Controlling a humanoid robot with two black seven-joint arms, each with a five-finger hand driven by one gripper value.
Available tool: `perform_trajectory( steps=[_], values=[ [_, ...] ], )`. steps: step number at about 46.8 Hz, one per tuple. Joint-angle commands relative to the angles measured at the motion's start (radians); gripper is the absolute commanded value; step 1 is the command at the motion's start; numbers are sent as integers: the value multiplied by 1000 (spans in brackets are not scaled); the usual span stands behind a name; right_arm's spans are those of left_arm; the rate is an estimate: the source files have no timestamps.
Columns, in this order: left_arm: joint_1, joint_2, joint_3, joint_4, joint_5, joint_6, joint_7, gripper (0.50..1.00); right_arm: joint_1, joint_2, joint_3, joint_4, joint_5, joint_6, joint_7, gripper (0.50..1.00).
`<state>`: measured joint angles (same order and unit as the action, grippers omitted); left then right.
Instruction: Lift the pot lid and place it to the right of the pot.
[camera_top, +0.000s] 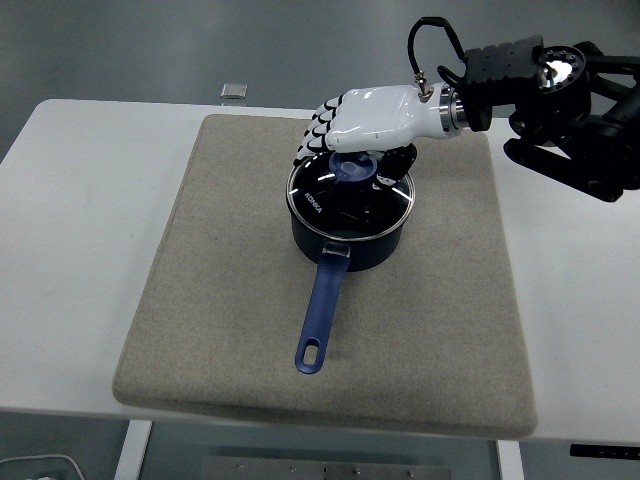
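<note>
A dark blue saucepan (345, 240) stands on the grey mat, its long blue handle (323, 310) pointing toward the near edge. The glass lid (350, 195) lies flat on the pot, and its blue knob (352, 166) shows in full. My right hand (350, 125), white with black finger joints, hovers just above the knob, palm down. Its fingers (308, 142) reach left past the pot's far rim, relaxed and holding nothing. The thumb hangs by the knob's right side. The left arm is out of sight.
A grey felt mat (230, 300) covers most of the white table (90, 200). A small clear block (234, 91) lies at the table's far edge. My right arm's black forearm (570, 110) hangs over the mat's far right corner.
</note>
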<state>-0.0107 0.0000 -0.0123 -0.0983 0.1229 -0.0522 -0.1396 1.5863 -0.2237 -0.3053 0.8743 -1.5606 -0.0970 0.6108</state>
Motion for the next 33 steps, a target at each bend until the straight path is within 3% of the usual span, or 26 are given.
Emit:
perform_trajectory(
  steps=[1, 33],
  values=[
    [0, 0, 0, -1, 0, 0, 0, 1000, 1, 0, -14, 0, -6, -9, 0, 903],
    [0, 0, 0, 2, 0, 0, 0, 1000, 14, -3, -41, -11, -4, -40, 0, 903]
  ],
)
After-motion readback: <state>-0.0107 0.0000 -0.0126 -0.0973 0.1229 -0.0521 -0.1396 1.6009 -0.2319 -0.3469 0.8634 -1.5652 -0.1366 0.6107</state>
